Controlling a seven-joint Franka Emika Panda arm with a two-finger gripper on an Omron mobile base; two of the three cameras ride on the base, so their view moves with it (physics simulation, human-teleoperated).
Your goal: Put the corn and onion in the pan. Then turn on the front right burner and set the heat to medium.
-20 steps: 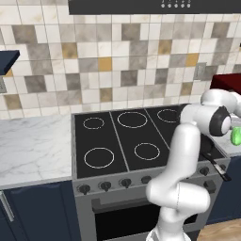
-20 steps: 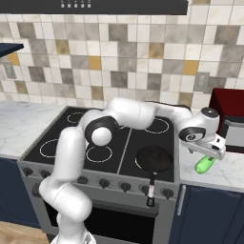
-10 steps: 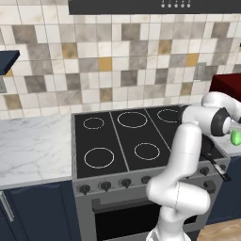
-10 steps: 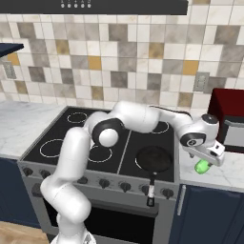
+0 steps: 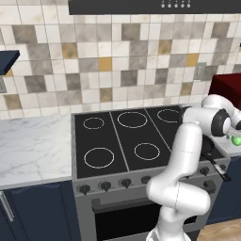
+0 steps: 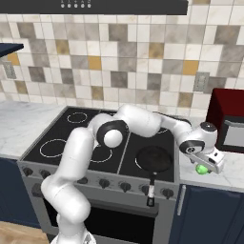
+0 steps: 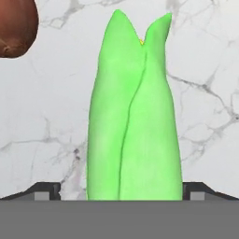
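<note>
The corn (image 7: 134,116) is lying flat on the marble counter (image 7: 46,121) to the right of the stove, its long axis running straight up the hand view, split pointed tip aiming away from the camera and its base end sitting down between the two dark fingertips (image 7: 44,190). The gripper (image 7: 121,193) is standing fully open, one tip on each side of the corn, nothing clamped, and whether the tips are touching the husk cannot be told. The hand view is giving the corn's tip and upper part and the onion (image 7: 16,25), a reddish-brown round thing peeking in at the upper left corner, apart from the corn. The right base view is showing the gripper (image 6: 209,164) low over the counter with just a small green bit of corn (image 6: 202,169) poking out under the hand, and it is showing the pan (image 6: 153,159) sitting empty on the front right burner (image 6: 143,167), handle pointing toward the stove's front edge, just left of the corn. The left base view is showing the arm blocking most of that side, with a tiny green spot of corn (image 5: 236,140) at the far right edge.
</note>
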